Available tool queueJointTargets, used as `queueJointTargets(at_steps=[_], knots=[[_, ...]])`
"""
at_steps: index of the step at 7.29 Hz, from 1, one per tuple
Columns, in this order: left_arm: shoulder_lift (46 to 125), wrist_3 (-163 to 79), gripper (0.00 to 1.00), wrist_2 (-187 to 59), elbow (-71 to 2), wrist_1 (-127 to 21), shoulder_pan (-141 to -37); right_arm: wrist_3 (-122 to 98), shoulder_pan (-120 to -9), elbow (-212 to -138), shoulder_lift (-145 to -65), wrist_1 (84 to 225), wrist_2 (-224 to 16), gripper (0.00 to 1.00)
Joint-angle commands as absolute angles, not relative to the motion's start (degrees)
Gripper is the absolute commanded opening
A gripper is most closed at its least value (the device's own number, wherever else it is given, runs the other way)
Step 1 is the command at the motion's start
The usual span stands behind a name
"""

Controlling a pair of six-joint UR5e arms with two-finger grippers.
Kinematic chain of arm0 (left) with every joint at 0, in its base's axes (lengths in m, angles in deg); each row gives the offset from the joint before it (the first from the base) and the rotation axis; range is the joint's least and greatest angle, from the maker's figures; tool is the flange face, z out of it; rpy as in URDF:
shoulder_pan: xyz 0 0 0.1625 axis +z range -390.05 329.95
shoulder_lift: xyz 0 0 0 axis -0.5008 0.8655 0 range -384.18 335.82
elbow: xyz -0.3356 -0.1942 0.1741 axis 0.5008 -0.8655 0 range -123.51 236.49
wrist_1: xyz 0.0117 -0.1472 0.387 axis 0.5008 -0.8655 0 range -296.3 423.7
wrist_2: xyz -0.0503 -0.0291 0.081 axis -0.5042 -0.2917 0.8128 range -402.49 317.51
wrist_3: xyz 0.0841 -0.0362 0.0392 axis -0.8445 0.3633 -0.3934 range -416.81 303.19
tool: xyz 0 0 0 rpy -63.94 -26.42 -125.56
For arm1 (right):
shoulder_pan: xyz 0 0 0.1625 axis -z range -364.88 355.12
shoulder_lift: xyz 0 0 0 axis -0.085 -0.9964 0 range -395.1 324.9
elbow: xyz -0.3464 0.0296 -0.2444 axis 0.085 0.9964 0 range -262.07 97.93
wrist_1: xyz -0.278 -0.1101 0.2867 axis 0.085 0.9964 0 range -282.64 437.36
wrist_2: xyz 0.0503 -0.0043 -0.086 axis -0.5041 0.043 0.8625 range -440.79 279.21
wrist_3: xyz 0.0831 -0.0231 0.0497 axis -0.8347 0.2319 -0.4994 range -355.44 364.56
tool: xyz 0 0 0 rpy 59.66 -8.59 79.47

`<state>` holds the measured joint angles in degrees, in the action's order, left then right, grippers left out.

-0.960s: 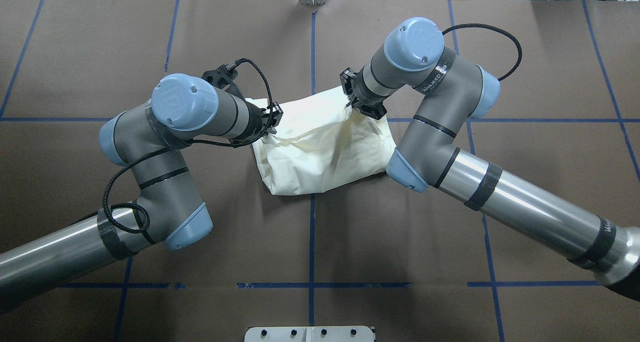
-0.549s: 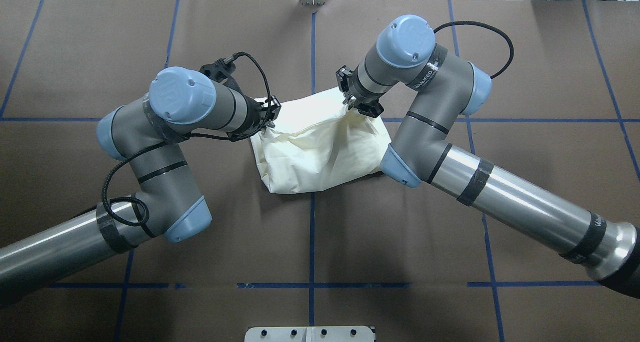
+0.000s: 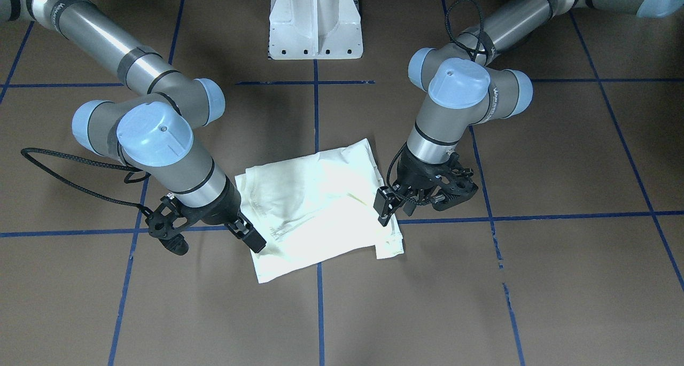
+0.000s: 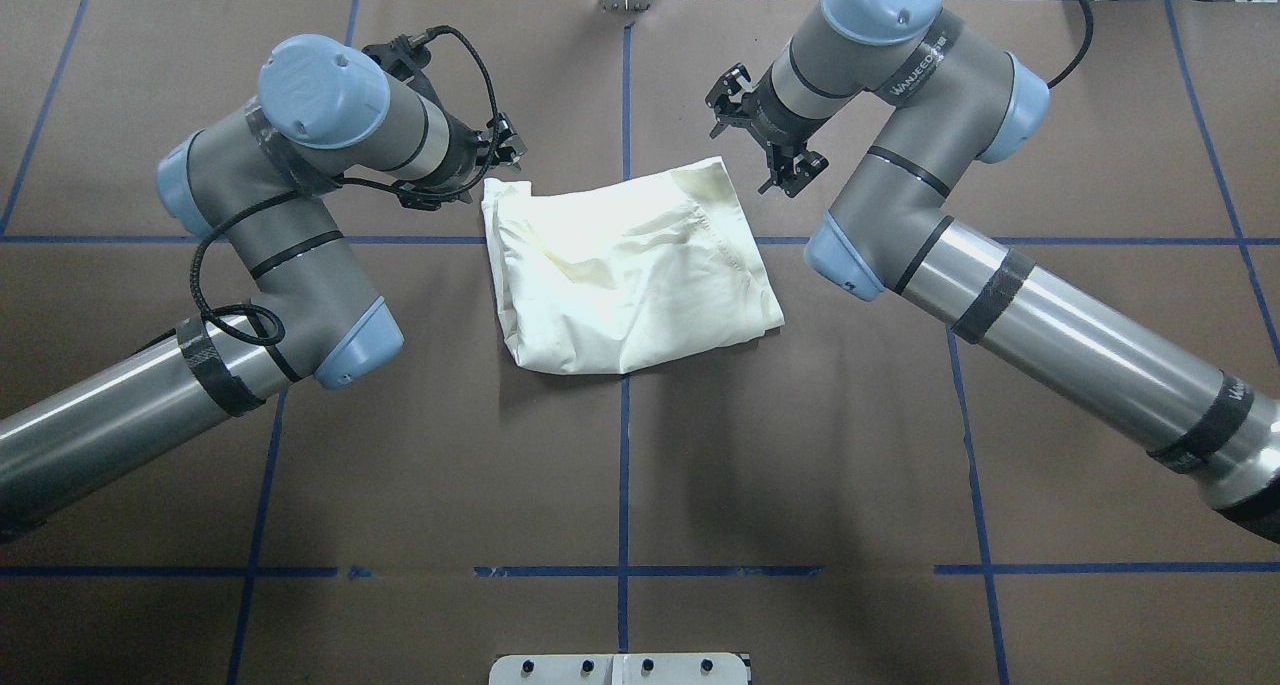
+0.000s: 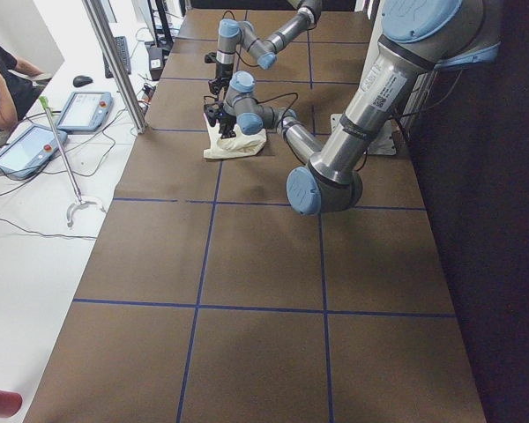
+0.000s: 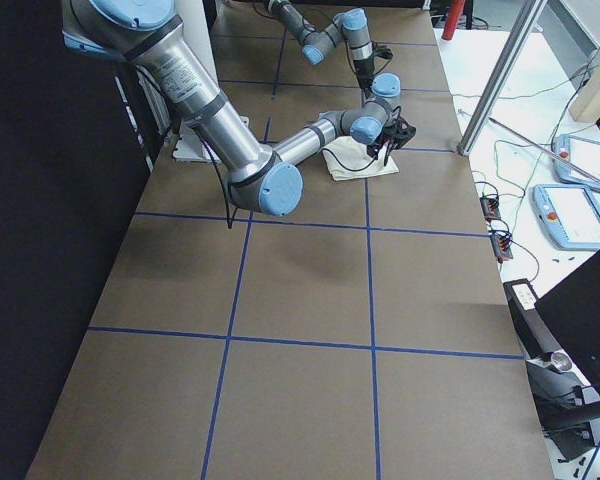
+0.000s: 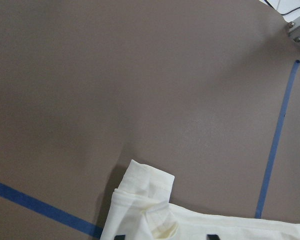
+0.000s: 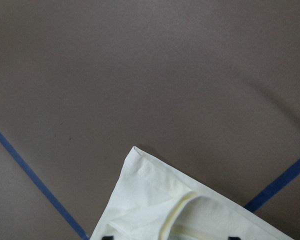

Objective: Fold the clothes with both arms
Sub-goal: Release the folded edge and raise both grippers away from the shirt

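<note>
Lying folded into a rough rectangle, the cream-white T-shirt (image 4: 630, 265) sits near the middle of the brown worktop (image 4: 800, 445), straddling a crossing of blue tape lines (image 4: 623, 465). Its plain side faces up and no print shows.

Half a second ago both end effectors were holding the shirt's far corners. Now both have let go and drawn up and away toward the far side of the worktop. The left end effector (image 4: 503, 153) hangs just beyond the shirt's far left corner. Its fingers are spread, and its wrist camera shows that corner lying free between the two black tips. The right end effector (image 4: 758, 135) hangs just beyond the far right corner, also spread and holding nothing.

The right arm (image 4: 900, 225) no longer overlaps the shirt's right edge, so the whole garment is in view. The cloth lies flatter than before, with a few soft creases across the top layer.
</note>
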<state>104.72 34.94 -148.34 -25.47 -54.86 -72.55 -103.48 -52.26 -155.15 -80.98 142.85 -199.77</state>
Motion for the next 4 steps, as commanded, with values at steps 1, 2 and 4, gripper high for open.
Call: queueJointTargets(at_steps=[1,2,4], knots=[[103.63,33.89,0.99,-150.06,-25.25,-61.75,-70.50,-102.85,-52.43,-155.46,-81.07,143.19,-200.06,1.00],[101.35,38.34,0.99,-150.06,-25.07,-68.68,-68.31,-101.71,-52.51,-155.55,-81.16,143.19,-200.06,1.00],[100.36,45.65,0.99,-150.76,-26.99,-71.83,-65.57,-97.68,-54.26,-156.68,-81.77,143.98,-200.14,1.00]])
